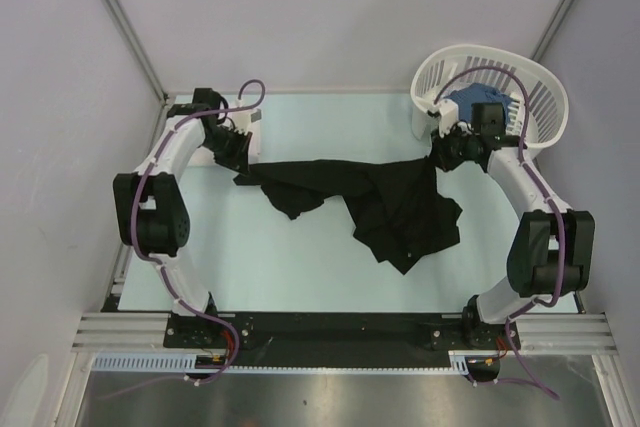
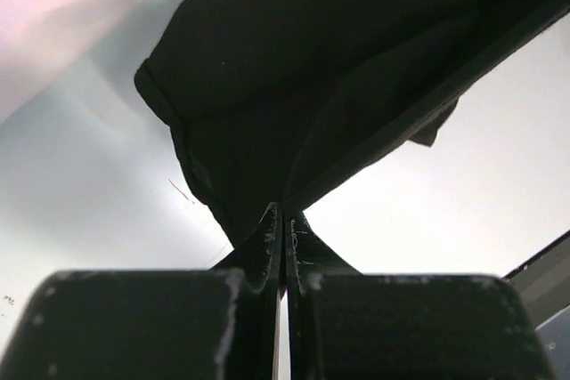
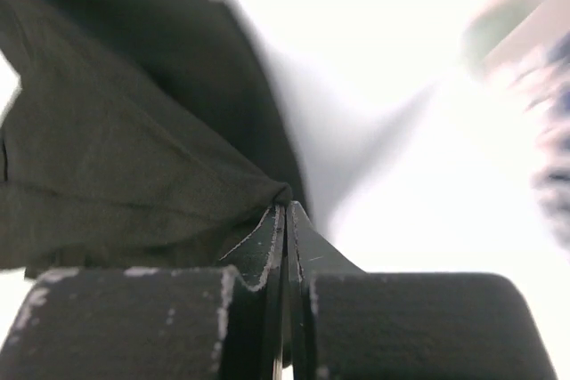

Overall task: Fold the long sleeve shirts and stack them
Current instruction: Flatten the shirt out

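Observation:
A black long sleeve shirt (image 1: pixel 390 209) hangs stretched across the middle of the table between my two grippers, its bulk sagging onto the surface at the right. My left gripper (image 1: pixel 238 173) is shut on the shirt's left end; in the left wrist view the black cloth (image 2: pixel 294 86) fans out from the pinched tips (image 2: pixel 285 213). My right gripper (image 1: pixel 443 152) is shut on the shirt's right end, and the right wrist view shows cloth (image 3: pixel 116 157) bunched at the closed tips (image 3: pixel 285 209). No white shirt shows.
A white slatted basket (image 1: pixel 540 87) stands at the back right corner, with blue cloth (image 1: pixel 478 99) inside, just behind my right arm. A small white object (image 1: pixel 252 127) sits by the left gripper. Walls enclose the table's left, back and right.

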`<act>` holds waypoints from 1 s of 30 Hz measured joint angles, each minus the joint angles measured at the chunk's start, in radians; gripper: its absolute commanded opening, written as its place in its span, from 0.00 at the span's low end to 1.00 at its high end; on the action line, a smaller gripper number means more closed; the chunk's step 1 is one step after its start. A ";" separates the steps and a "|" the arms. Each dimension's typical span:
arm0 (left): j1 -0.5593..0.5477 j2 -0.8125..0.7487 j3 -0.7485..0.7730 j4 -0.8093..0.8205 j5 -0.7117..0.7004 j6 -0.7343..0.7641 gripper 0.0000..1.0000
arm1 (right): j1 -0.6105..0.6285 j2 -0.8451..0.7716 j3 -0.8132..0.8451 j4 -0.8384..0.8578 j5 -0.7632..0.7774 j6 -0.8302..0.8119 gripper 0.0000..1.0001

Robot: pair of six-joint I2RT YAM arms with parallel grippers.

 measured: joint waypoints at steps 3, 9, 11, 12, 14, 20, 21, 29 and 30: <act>0.001 0.011 0.000 0.025 -0.003 -0.030 0.00 | 0.040 0.017 0.101 0.032 0.032 0.031 0.00; 0.007 0.046 0.000 0.058 -0.010 -0.075 0.00 | 0.215 0.076 0.215 0.115 0.166 0.047 0.37; 0.007 0.051 0.000 0.061 -0.010 -0.085 0.00 | 0.249 0.106 0.226 0.100 0.214 0.057 0.43; 0.007 0.052 0.000 0.063 -0.010 -0.087 0.00 | 0.251 0.118 0.226 0.087 0.232 0.063 0.49; 0.007 0.052 -0.001 0.066 -0.010 -0.094 0.00 | 0.219 0.118 0.224 0.021 0.224 0.069 0.53; 0.007 0.052 -0.021 0.081 -0.008 -0.105 0.00 | 0.133 -0.190 0.087 -0.167 0.064 0.057 0.44; 0.007 0.052 -0.024 0.081 -0.008 -0.106 0.00 | 0.154 -0.248 0.072 -0.192 0.031 0.051 0.43; 0.007 0.052 -0.027 0.082 -0.007 -0.113 0.00 | 0.444 -0.443 -0.148 -0.238 -0.096 0.014 0.35; 0.007 0.052 -0.027 0.081 -0.007 -0.113 0.00 | 0.450 -0.420 -0.192 -0.238 -0.087 0.005 0.35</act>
